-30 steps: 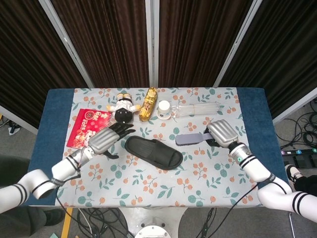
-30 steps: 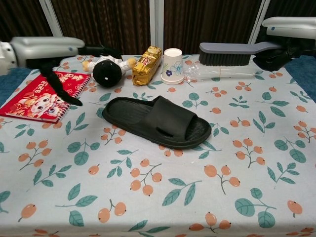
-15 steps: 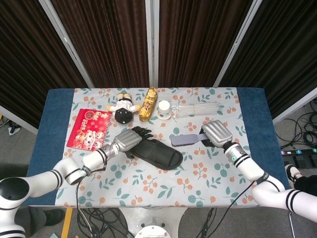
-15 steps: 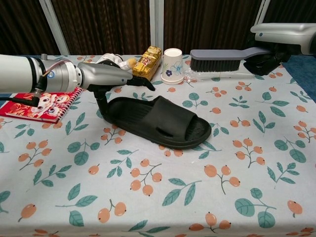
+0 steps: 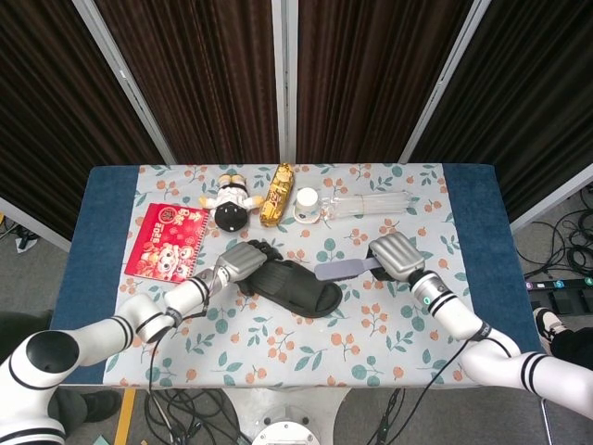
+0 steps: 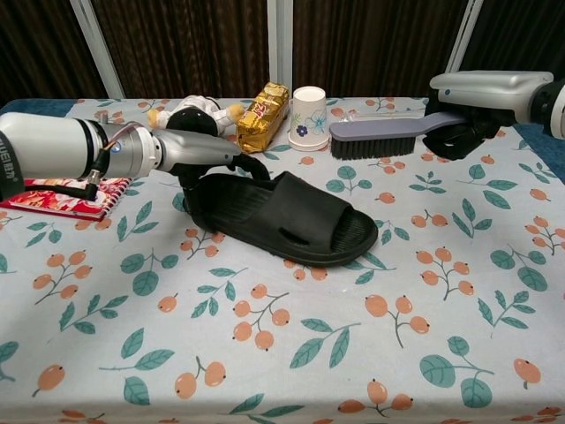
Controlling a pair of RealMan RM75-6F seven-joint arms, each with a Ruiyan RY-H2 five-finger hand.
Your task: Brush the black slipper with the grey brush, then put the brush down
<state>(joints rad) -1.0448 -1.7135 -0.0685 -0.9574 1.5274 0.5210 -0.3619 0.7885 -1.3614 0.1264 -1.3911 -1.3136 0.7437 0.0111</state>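
The black slipper [image 5: 295,286] [image 6: 282,215] lies near the middle of the flowered cloth, toe end to the right. My left hand [image 5: 243,260] [image 6: 190,152] rests on its heel end, fingers over the rim. My right hand [image 5: 396,255] [image 6: 481,90] grips the handle of the grey brush [image 5: 341,270] [image 6: 378,138], which is held level in the air, bristles down, behind the slipper's toe and above it.
Along the back stand a plush doll [image 5: 232,203], a gold snack packet [image 5: 278,194], an upturned paper cup [image 5: 307,205] and a clear plastic bag [image 5: 372,203]. A red booklet [image 5: 167,241] lies at the left. Blue table edges [image 5: 102,232] flank the cloth.
My left hand came in from the left and settled on the slipper's heel. My right hand carried the brush leftward and lower, toward the slipper's toe.
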